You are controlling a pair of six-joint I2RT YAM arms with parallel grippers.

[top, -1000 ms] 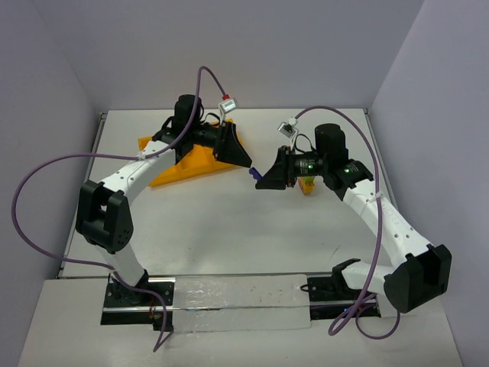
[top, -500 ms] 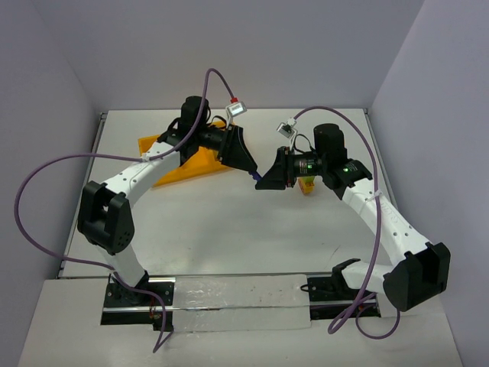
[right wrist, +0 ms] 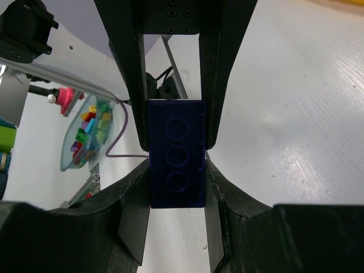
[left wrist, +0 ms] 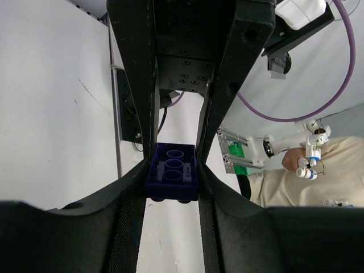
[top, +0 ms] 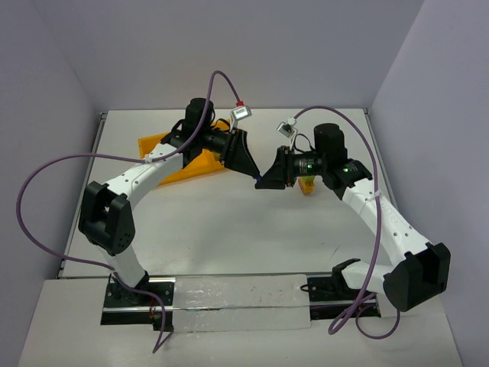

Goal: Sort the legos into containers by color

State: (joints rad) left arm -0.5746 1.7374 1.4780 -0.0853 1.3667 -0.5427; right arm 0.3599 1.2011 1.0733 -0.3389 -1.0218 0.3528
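One dark purple-blue plastic brick (left wrist: 172, 173) is held clear of the white worktop (top: 229, 237), to the right of the orange-yellow plastic tray (top: 157, 144). The left pincer (left wrist: 172, 170) is closed on one end of it. The right pincer (right wrist: 176, 168) is closed on the other end, and the two sets of tips nearly meet.

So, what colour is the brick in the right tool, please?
Dark purple-blue; the brick shows best in the right wrist view.
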